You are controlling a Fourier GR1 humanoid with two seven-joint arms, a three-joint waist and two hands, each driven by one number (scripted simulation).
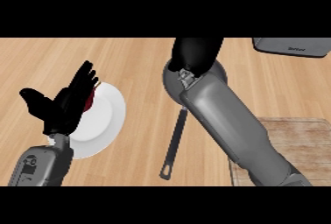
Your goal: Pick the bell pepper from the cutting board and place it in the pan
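The right hand (194, 52) hangs over the pan (173, 78), fingers hidden, so its grasp and the bell pepper cannot be told; the left hand (65, 103) rests with straight fingers over a white plate (107, 113). The cutting board (304, 140) lies at the right; the grey appliance's (294, 46) label is unreadable.

Smooth grey forearms (226, 118) end in black hands (65, 105).

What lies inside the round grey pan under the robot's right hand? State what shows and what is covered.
Only slivers of the round grey pan's rim show. The black right hand and its forearm cover the inside, so the contents, bell pepper included, cannot be seen.
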